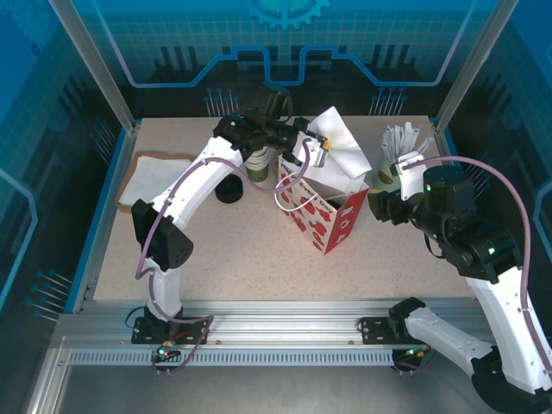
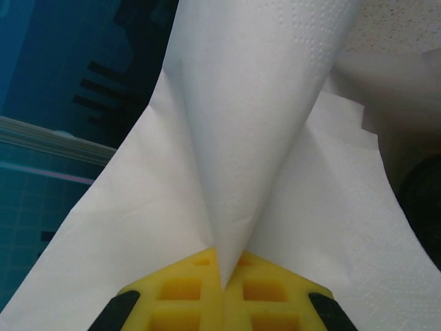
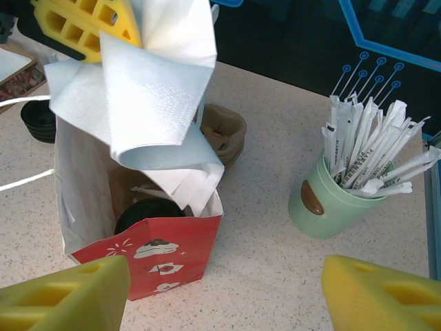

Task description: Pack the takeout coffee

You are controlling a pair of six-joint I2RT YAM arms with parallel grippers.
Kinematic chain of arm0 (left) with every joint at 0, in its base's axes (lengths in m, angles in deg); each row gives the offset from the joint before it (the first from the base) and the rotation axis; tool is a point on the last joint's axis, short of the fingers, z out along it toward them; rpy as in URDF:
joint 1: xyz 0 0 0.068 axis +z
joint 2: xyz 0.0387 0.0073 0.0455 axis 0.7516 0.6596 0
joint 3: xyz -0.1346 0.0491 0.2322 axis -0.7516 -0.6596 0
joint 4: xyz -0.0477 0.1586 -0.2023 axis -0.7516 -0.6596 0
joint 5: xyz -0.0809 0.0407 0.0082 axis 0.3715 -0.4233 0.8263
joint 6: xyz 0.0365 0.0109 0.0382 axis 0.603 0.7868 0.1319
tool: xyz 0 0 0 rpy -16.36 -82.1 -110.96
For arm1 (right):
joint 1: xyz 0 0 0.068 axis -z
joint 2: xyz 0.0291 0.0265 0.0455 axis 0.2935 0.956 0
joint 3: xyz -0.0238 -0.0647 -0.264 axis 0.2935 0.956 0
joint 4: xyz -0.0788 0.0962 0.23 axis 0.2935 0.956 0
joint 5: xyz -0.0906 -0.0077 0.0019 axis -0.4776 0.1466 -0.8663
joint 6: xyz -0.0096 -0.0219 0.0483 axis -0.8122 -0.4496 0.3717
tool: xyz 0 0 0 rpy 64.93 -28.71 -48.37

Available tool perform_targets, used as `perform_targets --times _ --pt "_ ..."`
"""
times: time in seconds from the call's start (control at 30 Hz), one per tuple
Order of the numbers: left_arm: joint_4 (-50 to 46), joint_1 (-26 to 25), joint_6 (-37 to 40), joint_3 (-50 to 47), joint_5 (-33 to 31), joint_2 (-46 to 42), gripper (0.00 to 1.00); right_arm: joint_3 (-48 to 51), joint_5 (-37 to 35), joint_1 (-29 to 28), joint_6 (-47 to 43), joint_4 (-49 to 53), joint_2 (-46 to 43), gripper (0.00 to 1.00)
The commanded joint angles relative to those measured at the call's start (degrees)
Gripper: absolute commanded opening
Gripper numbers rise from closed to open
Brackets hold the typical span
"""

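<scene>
One napkin (image 3: 148, 96), pinched in the left gripper (image 1: 317, 152), is drooping over the bag (image 3: 148, 265) rim and risking snagging there; right gripper (image 3: 227, 276) is hovering open

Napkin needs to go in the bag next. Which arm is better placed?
Left: the left claw is shut on the napkin over the open bag; the right claw is open and empty.
</scene>
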Motion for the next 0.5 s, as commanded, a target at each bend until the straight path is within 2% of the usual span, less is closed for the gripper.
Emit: perform_targets --times 0.0,0.23,0.47 --pt "2.57 -0.59 2.83 1.67 0.39 0.63 0.0 0.82 0.86 0.85 0.57 -0.74 -0.16 0.74" --pt "2.74 -0.9 2.48 1.21 1.48 -0.23 0.0 1.38 1.27 0.94 0.45 -1.4 0.22 0.74" --pt "2.84 -0.84 4.31 -3.7 -1.78 -2.05 0.02 1.74 1.86 1.02 0.48 -1.84 0.49 0.74"
